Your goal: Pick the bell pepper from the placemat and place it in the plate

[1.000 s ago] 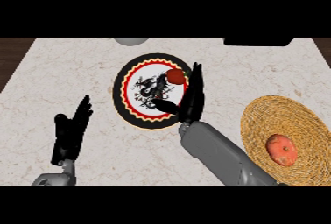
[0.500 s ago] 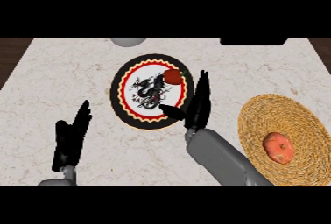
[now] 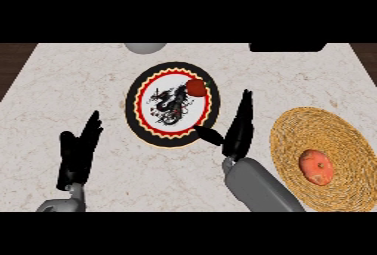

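From the head view, the right hand (image 3: 239, 127) stands on edge over the pale stone surface (image 3: 66, 79), fingers straight and held together, thumb sticking out to its left, with nothing in it. Just to its left lies the plate (image 3: 174, 105), round with a dark rim, a red and yellow band and a black figure in the middle. A small red bell pepper (image 3: 196, 87) sits on the plate, ahead of the hand and to its left, apart from the fingers. To the hand's right is a round woven placemat (image 3: 324, 157) with an orange-red fruit (image 3: 317, 167) on it, near the forearm. The left hand (image 3: 77, 154) rests open near the lower left, fingers up. The pepper looks light, stiff-skinned and smooth, so it may roll or slip; taking it round the middle from both sides would suit best. As things lie, it seems to be in the plate already.
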